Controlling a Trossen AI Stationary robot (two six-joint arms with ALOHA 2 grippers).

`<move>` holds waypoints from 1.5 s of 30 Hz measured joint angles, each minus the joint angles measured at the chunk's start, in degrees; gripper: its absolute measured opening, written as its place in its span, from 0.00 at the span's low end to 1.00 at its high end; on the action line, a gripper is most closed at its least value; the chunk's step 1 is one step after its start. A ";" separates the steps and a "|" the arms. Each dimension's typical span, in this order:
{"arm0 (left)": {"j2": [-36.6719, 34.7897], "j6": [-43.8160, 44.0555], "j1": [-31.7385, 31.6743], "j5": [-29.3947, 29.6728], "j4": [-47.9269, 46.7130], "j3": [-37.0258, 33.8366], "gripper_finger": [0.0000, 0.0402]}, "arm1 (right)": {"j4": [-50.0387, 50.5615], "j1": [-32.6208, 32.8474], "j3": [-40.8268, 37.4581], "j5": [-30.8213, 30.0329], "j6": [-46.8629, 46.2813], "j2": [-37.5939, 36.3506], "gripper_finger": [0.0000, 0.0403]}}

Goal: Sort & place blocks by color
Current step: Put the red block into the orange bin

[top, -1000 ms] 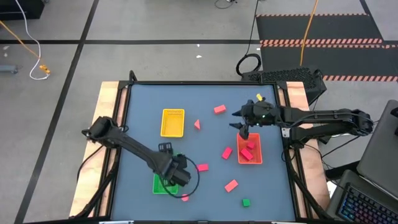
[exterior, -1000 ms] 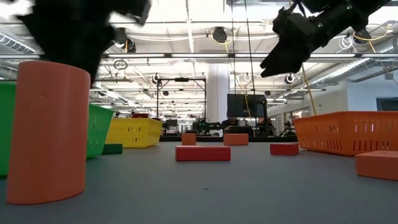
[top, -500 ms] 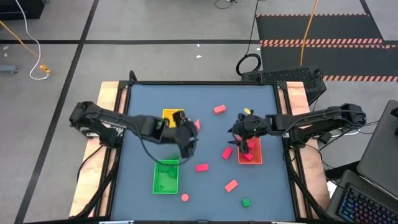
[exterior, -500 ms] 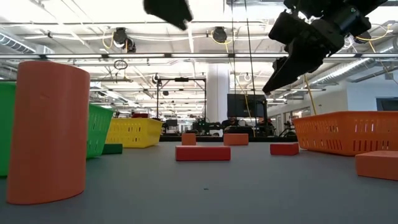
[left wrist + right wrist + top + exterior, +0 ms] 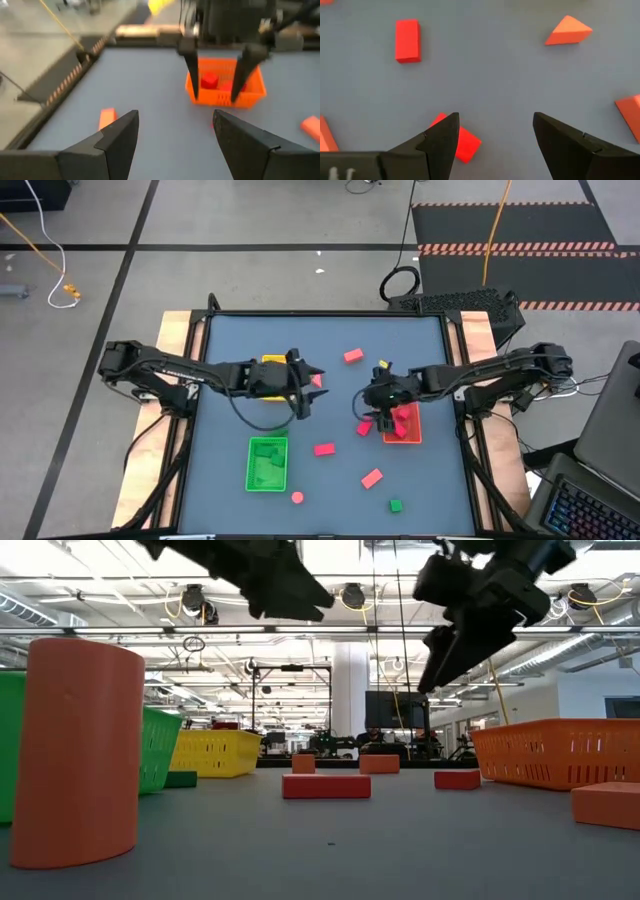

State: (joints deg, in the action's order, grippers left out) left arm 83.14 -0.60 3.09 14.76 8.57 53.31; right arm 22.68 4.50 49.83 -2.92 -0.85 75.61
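Blue-grey tabletop (image 5: 230, 460), two empty, open grippers hovering mid-table.
Right gripper (image 5: 366, 416) hangs over a red block (image 5: 365, 425) at nine o'clock of the red tray (image 5: 412, 436); left gripper (image 5: 312, 388) nearby risks collision.

The desk (image 5: 230, 470) was blue-grey, with a pale wood border. On it stood a yellow tray (image 5: 272, 361), a green tray (image 5: 266, 464) and an orange-red tray (image 5: 405, 426). The blocks were red (image 5: 407, 40), salmon-pink (image 5: 372, 477) and green (image 5: 396, 505); the triangle (image 5: 568, 30) looked orange-pink, and the round one (image 5: 78, 752) was salmon. Both arms (image 5: 180, 370) were black.
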 joint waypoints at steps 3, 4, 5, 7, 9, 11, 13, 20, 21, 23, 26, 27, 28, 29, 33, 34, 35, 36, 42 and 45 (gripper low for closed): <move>-2.99 -1.47 -0.60 -0.85 10.18 -6.10 0.63 | 5.29 0.81 4.45 0.01 1.72 4.43 0.61; -4.10 -1.69 -0.73 -1.28 12.59 -8.17 0.63 | 6.65 1.17 5.98 0.00 2.22 6.14 0.61; -5.09 -1.97 -0.99 -1.88 15.42 -9.91 0.63 | 8.37 1.48 7.50 0.00 2.74 7.87 0.61; -7.91 -1.98 -1.82 -2.35 18.01 -12.87 0.63 | 12.04 2.13 10.23 0.00 4.06 11.43 0.61; -11.08 -1.07 -2.40 -2.24 18.84 -14.68 0.63 | 14.81 2.79 12.59 0.01 5.11 14.93 0.61; -14.08 -1.02 -2.83 -2.29 18.90 -16.21 0.63 | 17.20 3.30 14.58 0.11 6.05 18.44 0.61; -16.62 -1.20 -2.86 -2.29 18.60 -17.33 0.63 | 19.25 3.95 16.21 0.13 6.93 21.53 0.61; -22.03 -3.61 -2.01 -2.30 17.98 -18.80 0.64 | 26.80 5.84 20.28 1.52 7.85 29.30 0.61; -22.14 -3.97 -1.78 -2.30 18.14 -18.80 0.64 | 26.80 6.00 20.35 1.44 7.72 29.43 0.61; -22.28 -4.66 -1.63 -2.33 18.31 -18.76 0.63 | 25.83 6.15 20.30 1.46 7.63 29.45 0.61; -22.65 -4.98 -1.68 -2.32 18.36 -18.76 0.63 | 24.11 6.14 20.21 1.42 7.57 29.06 0.61; -22.67 -4.94 -1.68 -2.32 18.36 -18.75 0.64 | 23.72 6.13 20.21 1.07 7.61 28.97 0.61; -22.67 -4.94 -1.68 -2.32 18.27 -18.76 0.64 | 23.44 6.13 20.21 0.46 7.78 28.90 0.61; -22.64 -4.94 -1.68 -2.32 18.14 -18.76 0.64 | 23.53 6.13 20.24 -0.10 8.09 28.90 0.61; -22.65 -4.77 -1.51 -2.30 18.18 -18.76 0.64 | 23.90 6.14 20.20 -0.19 9.00 28.91 0.61; -22.63 -4.60 -1.48 -2.32 18.14 -18.76 0.64 | 23.74 6.13 20.20 -0.20 9.14 28.90 0.61; -22.63 -4.27 -1.46 -2.31 18.14 -18.76 0.63 | 23.68 6.13 20.20 -0.21 9.18 28.90 0.61; -22.63 -4.07 -1.42 -2.29 18.15 -18.76 0.64 | 23.60 6.13 20.20 -0.21 9.21 28.92 0.61; -22.63 -3.74 -1.40 -2.29 17.74 -18.76 0.64 | 23.26 6.40 20.19 -0.39 9.32 28.77 0.61; -22.63 -3.62 -1.40 -2.29 17.38 -18.74 0.64 | 22.34 6.76 20.19 -1.81 10.21 28.77 0.61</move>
State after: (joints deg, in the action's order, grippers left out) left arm 60.51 -4.22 1.69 12.47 25.94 34.57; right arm 45.02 11.27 70.02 -4.73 9.36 104.38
